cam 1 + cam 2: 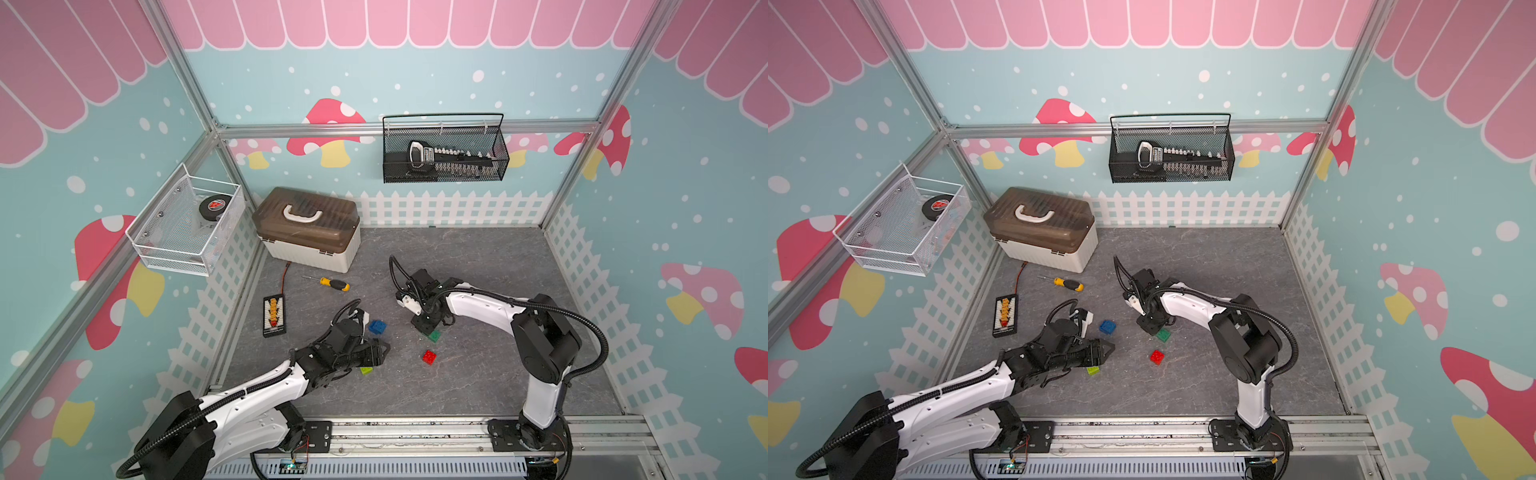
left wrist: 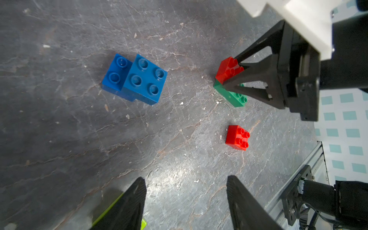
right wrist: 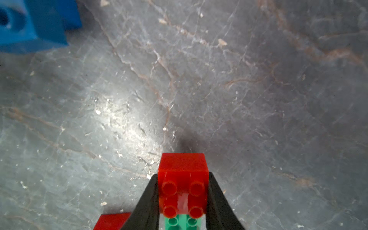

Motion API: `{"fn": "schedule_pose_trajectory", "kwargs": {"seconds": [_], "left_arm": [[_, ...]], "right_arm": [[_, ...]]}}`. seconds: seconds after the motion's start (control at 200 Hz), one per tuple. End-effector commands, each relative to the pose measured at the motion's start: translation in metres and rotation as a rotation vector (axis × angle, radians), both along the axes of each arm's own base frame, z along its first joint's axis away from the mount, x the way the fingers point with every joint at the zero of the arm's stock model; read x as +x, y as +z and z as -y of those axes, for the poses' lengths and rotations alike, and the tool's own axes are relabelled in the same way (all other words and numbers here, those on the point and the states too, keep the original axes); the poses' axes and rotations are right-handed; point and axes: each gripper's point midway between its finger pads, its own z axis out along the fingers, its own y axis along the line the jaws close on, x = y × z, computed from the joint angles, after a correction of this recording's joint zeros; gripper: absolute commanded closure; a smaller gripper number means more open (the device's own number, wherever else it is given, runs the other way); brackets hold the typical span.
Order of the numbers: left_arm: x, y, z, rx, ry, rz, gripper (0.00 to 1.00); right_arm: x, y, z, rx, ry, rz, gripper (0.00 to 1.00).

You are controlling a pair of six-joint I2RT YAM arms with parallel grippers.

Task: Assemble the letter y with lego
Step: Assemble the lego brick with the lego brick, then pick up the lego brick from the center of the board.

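Right pincer [image 3: 183, 191] clamps red brick [image 3: 183, 169] onto dark-green brick [image 2: 233, 97]; blue pair [image 2: 135, 79] joined; second red brick [image 2: 237, 137], lime brick [image 1: 366, 370] loose; left pincer [image 2: 185, 199] open.

— The blue bricks [image 2: 135, 78]?
— Joined, overlapping, studs up. One red brick [image 3: 183, 179] sits on an end of the dark-green brick [image 2: 233, 96].
— The others?
— The other red brick [image 2: 238, 137] and the lime brick [image 1: 366, 370] lie loose.

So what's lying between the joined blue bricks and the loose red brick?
Nothing. The grey tabletop between the blue bricks and the loose red brick is bare, shown plainly in the left wrist view and in both top views.
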Motion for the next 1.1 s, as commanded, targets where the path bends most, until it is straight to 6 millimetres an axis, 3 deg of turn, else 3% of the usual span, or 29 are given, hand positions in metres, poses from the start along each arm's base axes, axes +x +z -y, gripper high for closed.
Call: {"fn": "schedule_pose_trajectory", "kwargs": {"seconds": [0.0, 0.1, 0.275, 0.3, 0.39, 0.53, 0.665, 0.88, 1.091], "left_arm": [[0.001, -0.002, -0.008, 0.017, 0.026, 0.004, 0.34], [0.001, -0.001, -0.008, 0.019, 0.028, 0.005, 0.34], [0.002, -0.001, -0.008, 0.022, 0.025, 0.004, 0.34], [0.002, -0.001, -0.007, 0.023, 0.024, 0.003, 0.34], [0.002, -0.001, -0.006, 0.02, 0.022, 0.001, 0.34], [0.002, 0.001, -0.004, 0.012, 0.017, -0.002, 0.34], [0.001, 0.003, -0.001, -0.001, 0.007, -0.01, 0.34], [0.001, 0.003, 0.004, -0.006, -0.004, -0.013, 0.34], [0.002, 0.001, 0.01, -0.011, -0.01, -0.021, 0.34]], "right_arm": [[0.004, -0.011, 0.005, -0.049, 0.002, -0.01, 0.75], [0.008, -0.008, 0.002, -0.034, -0.005, -0.004, 0.7], [0.006, 0.002, 0.0, -0.003, -0.013, 0.008, 0.51], [0.008, 0.016, -0.002, 0.022, -0.015, 0.034, 0.49], [0.01, 0.03, -0.004, 0.05, -0.023, 0.062, 0.43], [0.008, 0.051, 0.004, 0.056, -0.048, 0.103, 0.43], [-0.019, 0.063, 0.022, 0.092, -0.095, 0.088, 0.44], [-0.072, 0.045, 0.037, 0.15, -0.14, 0.017, 0.43], [-0.099, 0.016, 0.04, 0.124, -0.14, -0.047, 0.41]]}}
